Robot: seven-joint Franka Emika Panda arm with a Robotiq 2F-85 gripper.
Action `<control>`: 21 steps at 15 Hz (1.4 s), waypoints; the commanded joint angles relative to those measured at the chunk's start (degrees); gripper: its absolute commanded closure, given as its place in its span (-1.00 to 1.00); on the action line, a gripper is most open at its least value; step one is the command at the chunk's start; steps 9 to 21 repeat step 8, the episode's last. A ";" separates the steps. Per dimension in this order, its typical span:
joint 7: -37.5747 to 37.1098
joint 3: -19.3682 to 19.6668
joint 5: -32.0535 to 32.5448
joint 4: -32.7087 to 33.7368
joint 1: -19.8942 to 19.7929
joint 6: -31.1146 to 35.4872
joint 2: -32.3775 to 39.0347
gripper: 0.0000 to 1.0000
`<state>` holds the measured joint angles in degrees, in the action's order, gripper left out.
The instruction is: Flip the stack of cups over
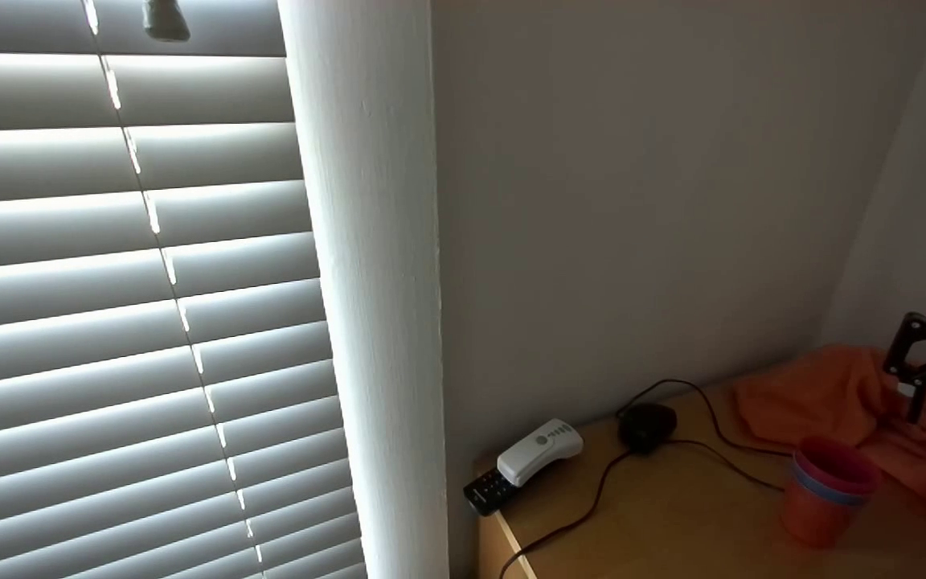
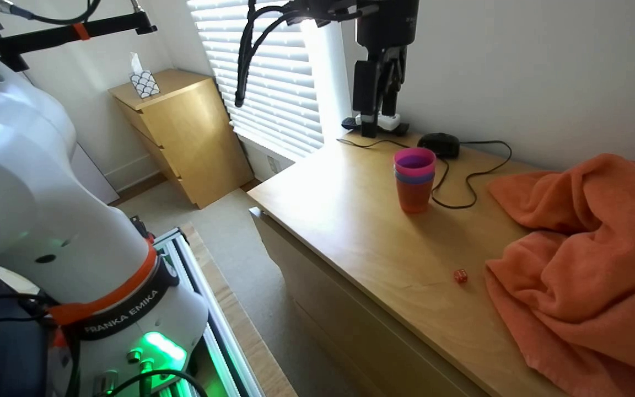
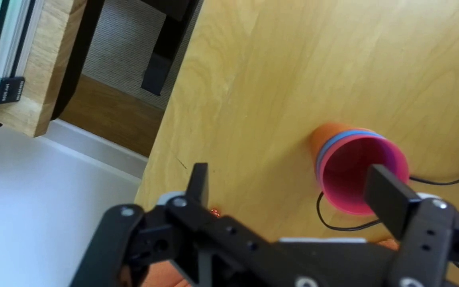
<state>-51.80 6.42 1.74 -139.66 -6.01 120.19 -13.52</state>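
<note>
Gripper (image 3: 288, 170) spread wide, stack of cups (image 2: 414, 192) mouth-up on wooden surface (image 2: 350, 220), orange cloth (image 2: 598, 292) nearby

From afar, I take this for a home; I see slatted window blinds (image 1: 109, 283); a tissue box (image 2: 145, 85) stands upon a wooden chest of drawers (image 2: 199, 132); I notice also a remote control (image 1: 489, 491).

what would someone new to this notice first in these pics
Likely the pink-topped stack of cups, standing mouth up on the wooden tabletop, with the open gripper above the surface. Next comes the orange cloth bunched on that tabletop. Bright blinds fill the left side of an exterior view, and a green light glows on the robot arm's base.
</note>
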 commanded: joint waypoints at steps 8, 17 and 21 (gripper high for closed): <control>1.49 -1.21 -3.55 -0.16 -1.64 0.23 -0.58 -1.00; 1.49 -1.21 -3.55 -0.16 -1.64 0.23 -0.58 -1.00; 1.49 -1.21 -3.55 -0.16 -1.64 0.23 -0.58 -1.00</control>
